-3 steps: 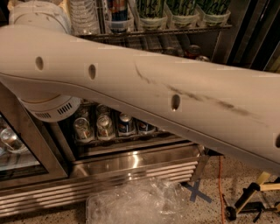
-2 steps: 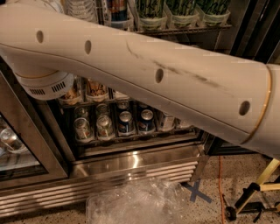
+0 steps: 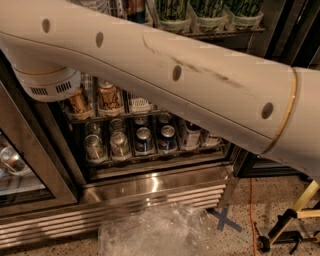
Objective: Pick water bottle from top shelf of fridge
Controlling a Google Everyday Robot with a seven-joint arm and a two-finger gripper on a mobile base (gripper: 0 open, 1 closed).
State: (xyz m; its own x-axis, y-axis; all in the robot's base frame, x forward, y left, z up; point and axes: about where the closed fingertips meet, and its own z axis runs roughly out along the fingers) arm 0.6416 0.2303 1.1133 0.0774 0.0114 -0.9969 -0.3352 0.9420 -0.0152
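Note:
My white arm (image 3: 175, 75) crosses the whole view from upper left to right and hides most of the fridge interior. The gripper is not in view. The fridge (image 3: 150, 187) stands open in front, with a stainless body and louvred base grille. The top shelf (image 3: 225, 34) shows as a wire rail at the upper right, carrying tubs of green-patterned cups. The base of a clear bottle (image 3: 92, 4) peeks out at the top edge above the arm; I cannot tell whether it is the water bottle. Two lower racks hold cans and labelled bottles (image 3: 142, 140).
A closed glass door with a steel frame (image 3: 30, 175) is at the left. A crumpled clear plastic bag (image 3: 155, 232) lies on the floor before the grille. A blue tape cross (image 3: 225, 220), an orange cable (image 3: 251, 210) and a yellow-black stand (image 3: 292, 220) are at the lower right.
My arm has swung upward across the view, uncovering more of the rack above the lowest cans. The fridge contents have not moved.

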